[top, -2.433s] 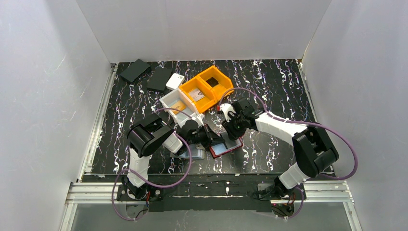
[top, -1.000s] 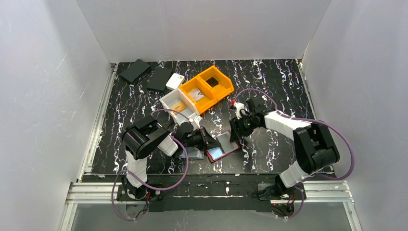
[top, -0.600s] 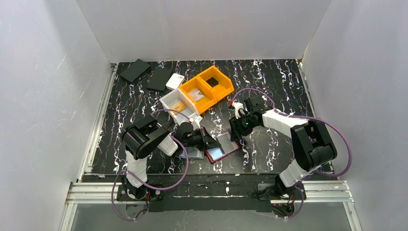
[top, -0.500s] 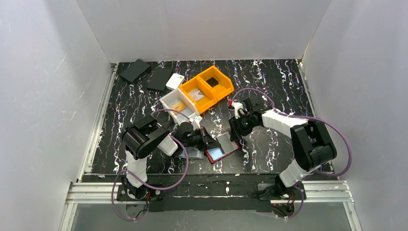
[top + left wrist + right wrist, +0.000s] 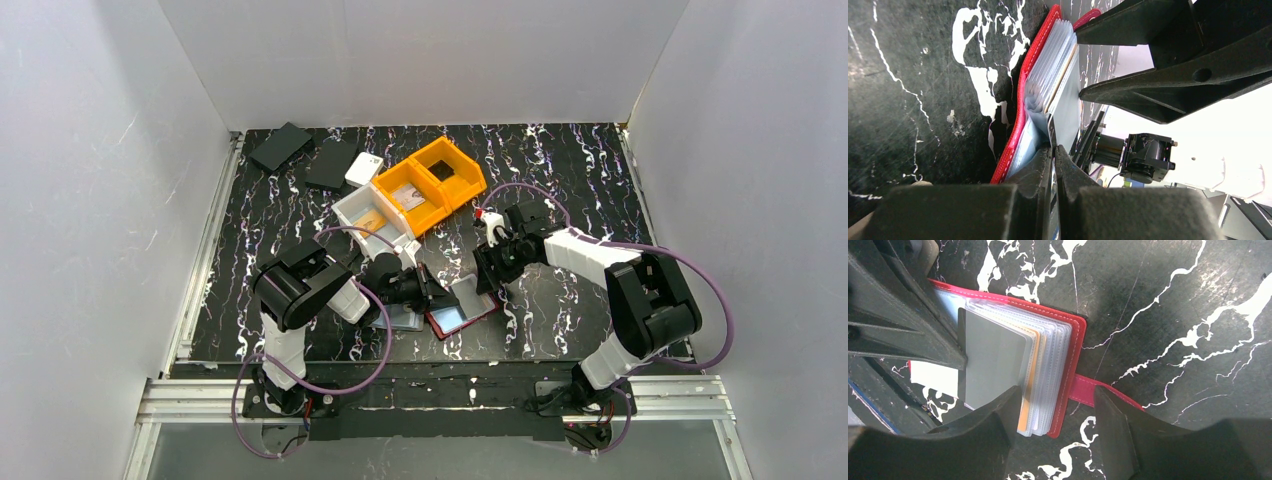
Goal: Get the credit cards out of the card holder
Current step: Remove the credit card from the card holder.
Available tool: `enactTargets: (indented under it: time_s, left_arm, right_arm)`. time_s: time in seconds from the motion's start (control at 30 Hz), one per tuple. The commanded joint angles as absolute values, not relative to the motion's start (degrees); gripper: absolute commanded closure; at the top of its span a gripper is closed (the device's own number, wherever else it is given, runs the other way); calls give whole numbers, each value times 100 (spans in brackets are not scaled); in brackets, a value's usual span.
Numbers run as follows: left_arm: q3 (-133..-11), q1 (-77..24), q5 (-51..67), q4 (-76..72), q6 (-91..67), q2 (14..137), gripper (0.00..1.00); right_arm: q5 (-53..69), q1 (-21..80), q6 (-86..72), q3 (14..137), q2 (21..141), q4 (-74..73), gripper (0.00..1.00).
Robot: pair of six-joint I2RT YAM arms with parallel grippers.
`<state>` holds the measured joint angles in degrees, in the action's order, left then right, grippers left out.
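Red leather card holder (image 5: 1075, 340) lies under the returned, open right gripper (image 5: 1055, 392) — grey plastic card (image 5: 993, 360) still unpulled. Left gripper (image 5: 1053, 147) pinches the grey card's edge (image 5: 1068, 100).

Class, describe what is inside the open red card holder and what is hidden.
The red card holder holds a stack of clear sleeves, with a grey card uppermost and the edge of an orange card beneath. Any cards deeper in the stack are covered.

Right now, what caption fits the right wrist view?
Open right claw over a red card holder, its clear sleeves fanned, on a black marbled table.
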<state>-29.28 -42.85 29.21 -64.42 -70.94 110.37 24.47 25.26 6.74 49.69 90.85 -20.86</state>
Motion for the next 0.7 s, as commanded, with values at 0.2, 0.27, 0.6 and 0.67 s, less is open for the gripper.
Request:
enactTargets:
  time_s: [0.2, 0.27, 0.6, 0.67]
  left_arm:
    - [-2988, -4267, 3107, -6264, -7012, 11056, 100]
    - [-2959, -4270, 3098, -6265, -7014, 11048, 100]
    - [-2746, -4215, 3106, -6261, -7015, 10930, 100]
    - [-2706, -4187, 3109, -6267, -7022, 10912, 100]
  right_arm:
    - [1654, 2716, 841, 5033, 9330, -2089, 39]
    - [1476, 2733, 841, 5065, 9387, -2114, 39]
    - [1083, 2784, 900, 5228, 9735, -2249, 41]
    - [1081, 2786, 907, 5238, 9755, -2258, 41]
